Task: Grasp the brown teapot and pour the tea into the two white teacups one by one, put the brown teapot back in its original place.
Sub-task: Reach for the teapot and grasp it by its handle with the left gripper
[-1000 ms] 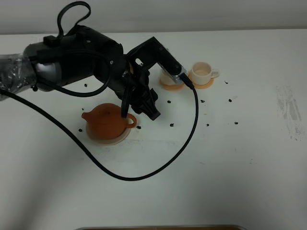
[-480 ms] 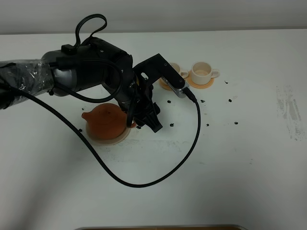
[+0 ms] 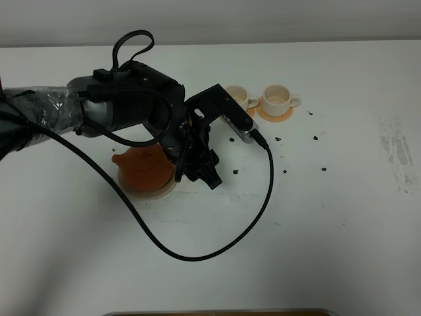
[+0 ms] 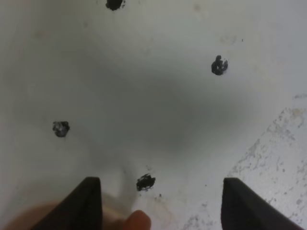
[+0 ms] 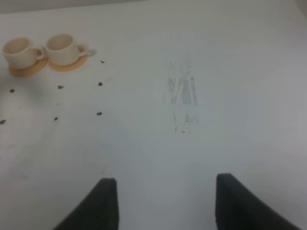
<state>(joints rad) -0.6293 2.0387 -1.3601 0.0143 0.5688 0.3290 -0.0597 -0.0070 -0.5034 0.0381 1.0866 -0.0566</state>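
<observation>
- The brown teapot (image 3: 141, 170) sits upright on the pale beige coaster (image 3: 156, 192), at the left of the white desk (image 3: 329, 230), spout towards the left of the high view
- The left gripper (image 3: 196, 176) hangs low at the handle side of the teapot; its jaws are spread wide and hold nothing
- In the left wrist view, bare desk fills the gap between the two dark fingers (image 4: 90, 201), and a small reddish-brown bit of the teapot shows low in that gap, beside the coaster's pale edge
- The two white teacups (image 3: 238, 99) (image 3: 276, 99) stand side by side at the back of the desk, each on its own orange coaster (image 3: 279, 114), well apart from the teapot
- The right gripper (image 5: 160, 184) is parted too, over empty desk, with nothing between its fingers; the cups are far ahead of it
- Small black specks (image 3: 235, 172) lie scattered between teapot and cups
- A black cable (image 3: 197, 253) loops across the desk in front of the left arm
</observation>
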